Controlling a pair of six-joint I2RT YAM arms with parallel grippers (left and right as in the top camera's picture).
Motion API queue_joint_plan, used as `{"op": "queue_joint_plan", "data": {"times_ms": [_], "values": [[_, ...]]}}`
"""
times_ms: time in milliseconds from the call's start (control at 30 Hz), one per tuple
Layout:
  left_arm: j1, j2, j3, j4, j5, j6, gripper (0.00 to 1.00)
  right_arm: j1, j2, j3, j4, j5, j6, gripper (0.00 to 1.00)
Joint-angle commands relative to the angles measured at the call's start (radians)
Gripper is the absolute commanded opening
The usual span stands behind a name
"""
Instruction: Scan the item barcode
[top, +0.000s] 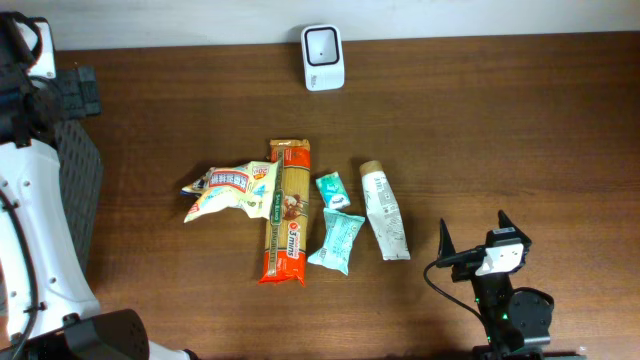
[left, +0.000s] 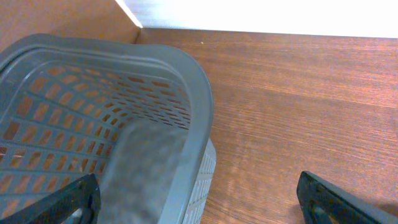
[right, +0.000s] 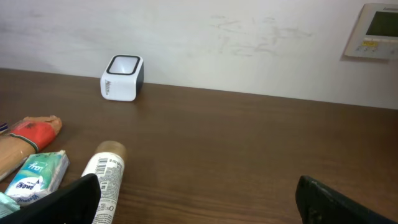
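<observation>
Right pincer (top: 473, 230) gapes empty near the front edge of the table (top: 500, 120), open wood toward the tube (top: 385, 212); left pincer (left: 199, 208) gapes over the basket (left: 186, 74) rim. Print unreadable.

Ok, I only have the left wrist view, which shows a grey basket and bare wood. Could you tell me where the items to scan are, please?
Observer: They lie in a loose row in the middle of the table. The longest is an orange spaghetti pack.
Operator: Thank you. And where is the scanner?
Observer: The white scanner stands at the far edge, by the wall, beyond the spaghetti pack.
Operator: Is the other arm holding anything?
Observer: No, the right hand is open and empty, near the front edge, just right of a white tube.
</observation>
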Motion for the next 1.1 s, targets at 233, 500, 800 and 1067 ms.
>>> {"op": "queue_joint_plan", "data": {"times_ms": [233,500,800,1067], "values": [[0.004,-0.019,0.014,0.002,0.003,0.016,0.99,-0.003,0.515,0.588,-0.342,-0.373,-0.006,0.98],[0.004,-0.019,0.014,0.002,0.003,0.016,0.99,-0.003,1.452,1.191,-0.862,-0.51,-0.009,0.99],[0.004,-0.019,0.014,-0.005,0.003,0.016,0.99,0.054,1.883,1.179,-0.762,-0.51,-0.005,0.36],[0.004,-0.019,0.014,-0.005,0.003,0.016,0.99,0.07,1.912,1.191,-0.718,-0.411,0.056,0.04]]}}
